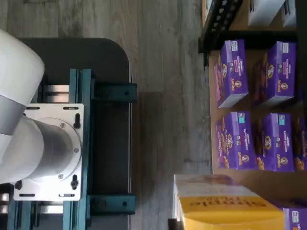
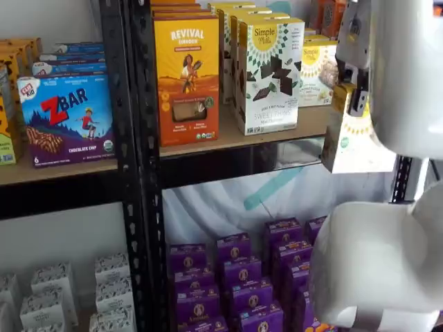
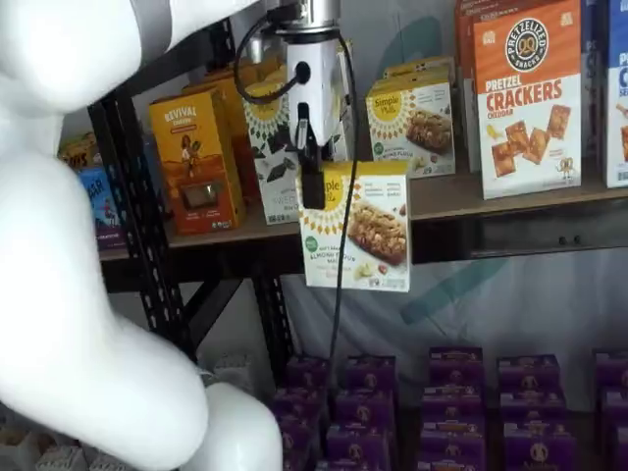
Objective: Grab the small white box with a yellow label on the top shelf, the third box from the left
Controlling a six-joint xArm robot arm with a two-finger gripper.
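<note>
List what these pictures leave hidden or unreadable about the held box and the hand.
- The hand: one black finger shows side-on against the small white box; the other finger is behind the box.
- In a shelf view the same box is half covered by the white arm.
- The wrist view shows neither.
- The box's small print is too blurred to read.

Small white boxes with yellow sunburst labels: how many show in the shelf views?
At least 3. One small white box hangs gripped in the jaws, off the top shelf; other boxes stand on that shelf. More may be hidden behind.
</note>
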